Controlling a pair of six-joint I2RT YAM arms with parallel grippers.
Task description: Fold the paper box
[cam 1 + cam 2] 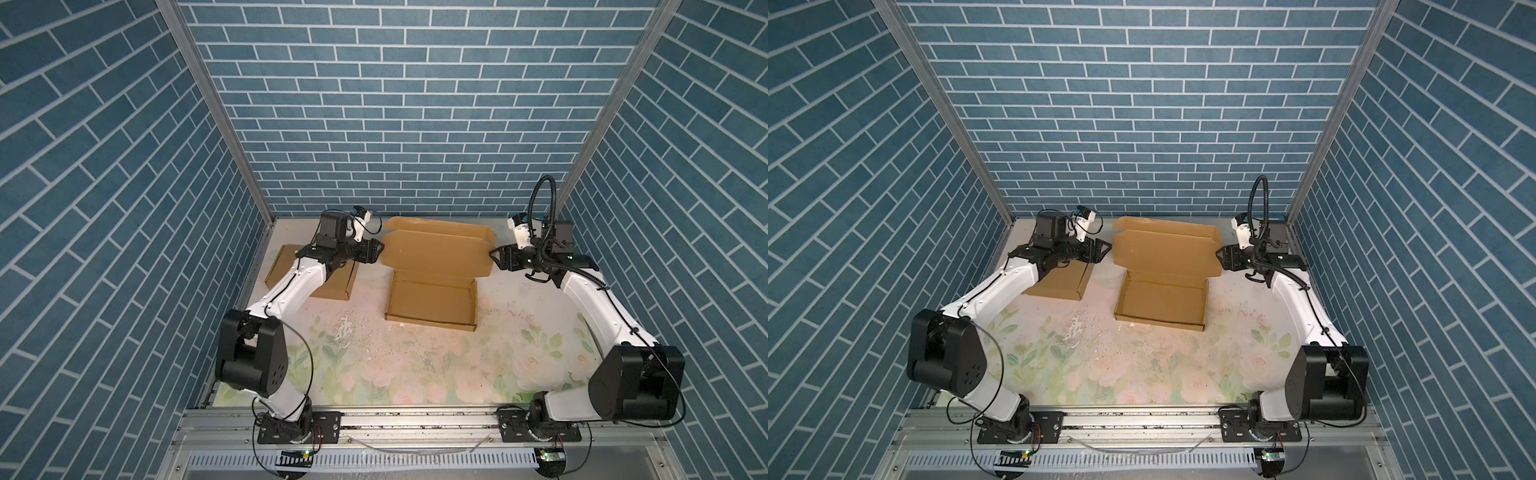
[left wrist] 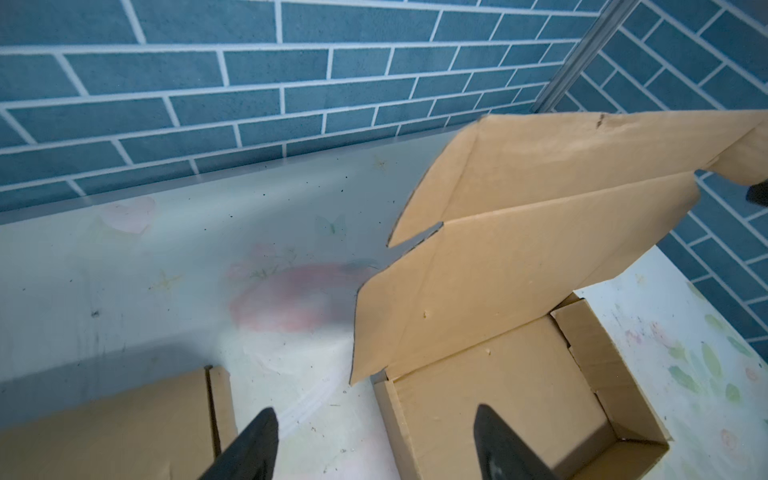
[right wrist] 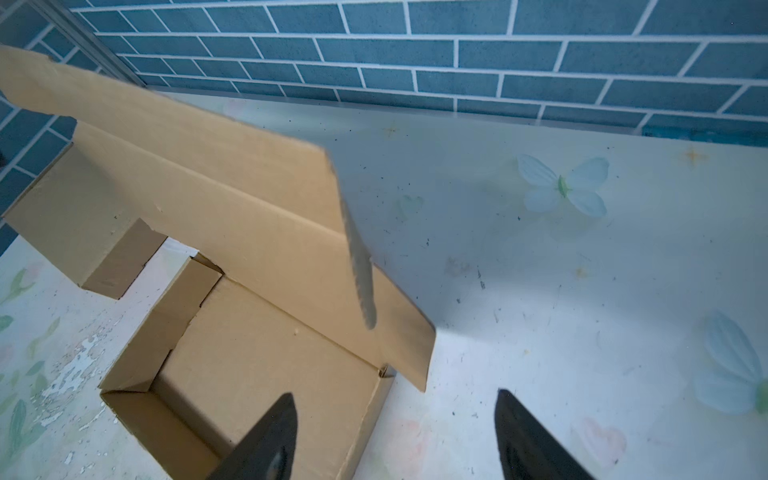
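The raised lid [image 1: 436,249] of the box [image 1: 430,307] stands as a barrier between the left gripper [image 1: 378,250] and the right gripper [image 1: 493,257], each just beside one of its side edges, fingers [image 2: 253,444] spread on nothing. A flat carton [image 1: 334,286] lies under the left arm, with a bare strip between carton and box. The near tabletop [image 1: 415,365] is open. Room between lid and wall [image 1: 415,166] is narrow.
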